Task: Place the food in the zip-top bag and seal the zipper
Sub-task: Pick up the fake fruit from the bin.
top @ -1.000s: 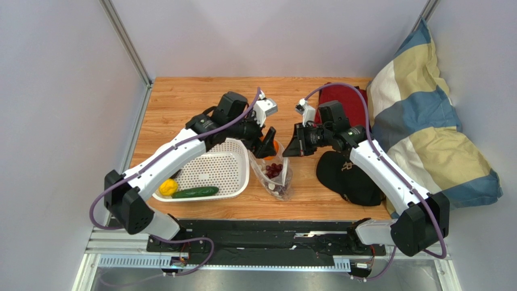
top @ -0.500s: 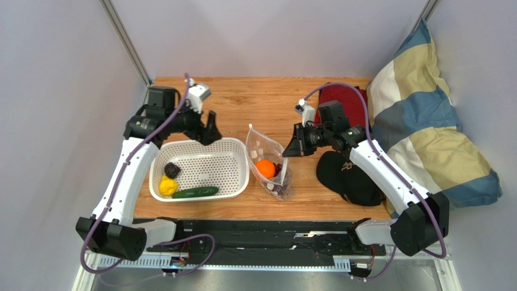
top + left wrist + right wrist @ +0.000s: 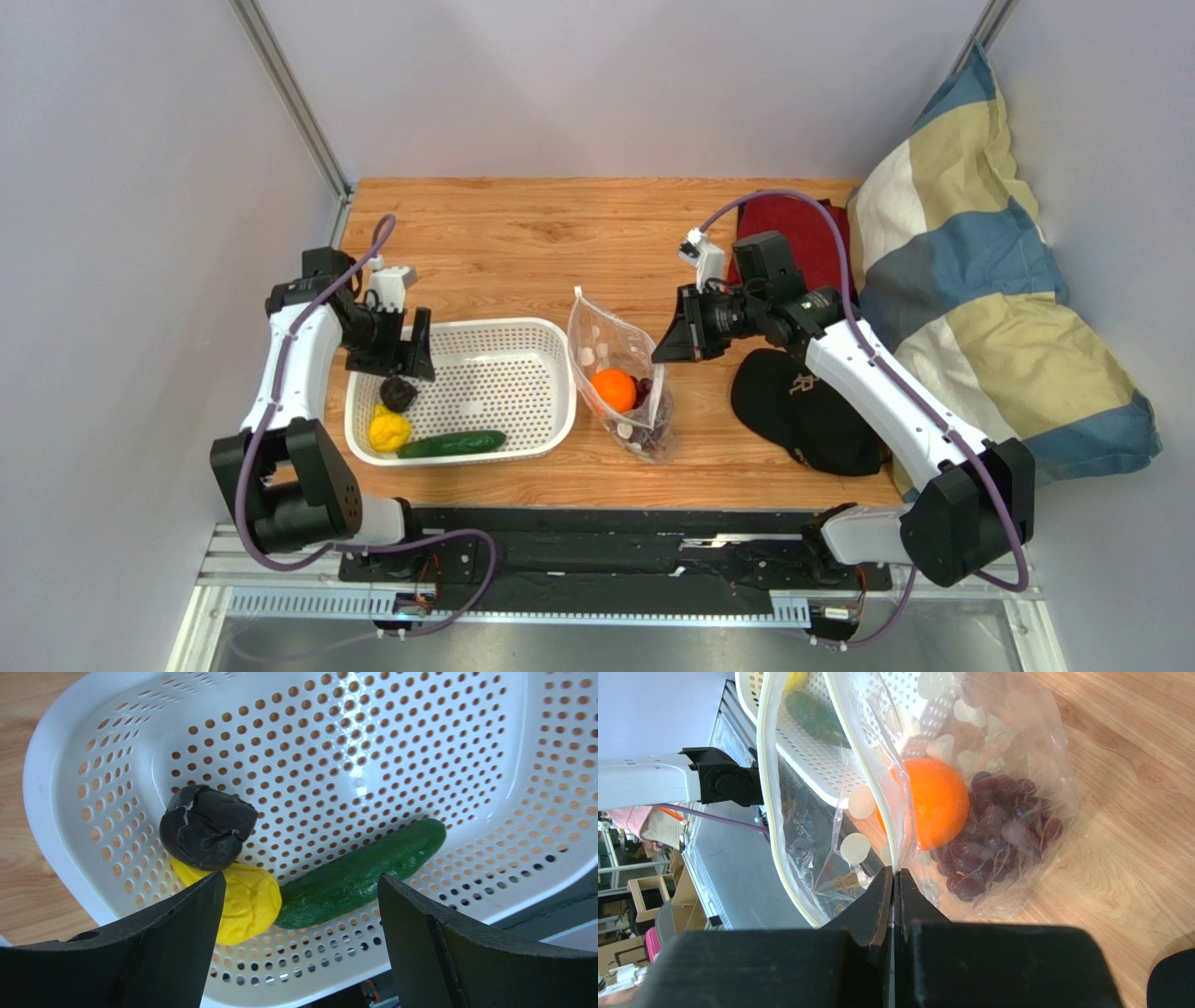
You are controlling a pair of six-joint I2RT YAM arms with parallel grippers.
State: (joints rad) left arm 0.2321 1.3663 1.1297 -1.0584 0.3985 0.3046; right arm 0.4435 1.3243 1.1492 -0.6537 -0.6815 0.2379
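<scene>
Lying in the basket's (image 3: 568, 409) near left corner, a dark fruit (image 3: 207, 826), a lumpy yellow item and a cucumber (image 3: 359, 871) are noted; the left gripper (image 3: 410, 347) is held wide apart above them. The bag (image 3: 601, 340), holding an orange (image 3: 613, 389) and grapes (image 3: 994, 843), is pinched at its rim by the closed right gripper (image 3: 669, 342). The dark fruit is judged light and soft, best taken across its middle.

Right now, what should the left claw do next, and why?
Probably lower the open left claw onto the dark purple round fruit in the white perforated basket; the shut right claw holds the clear dotted bag open.
</scene>
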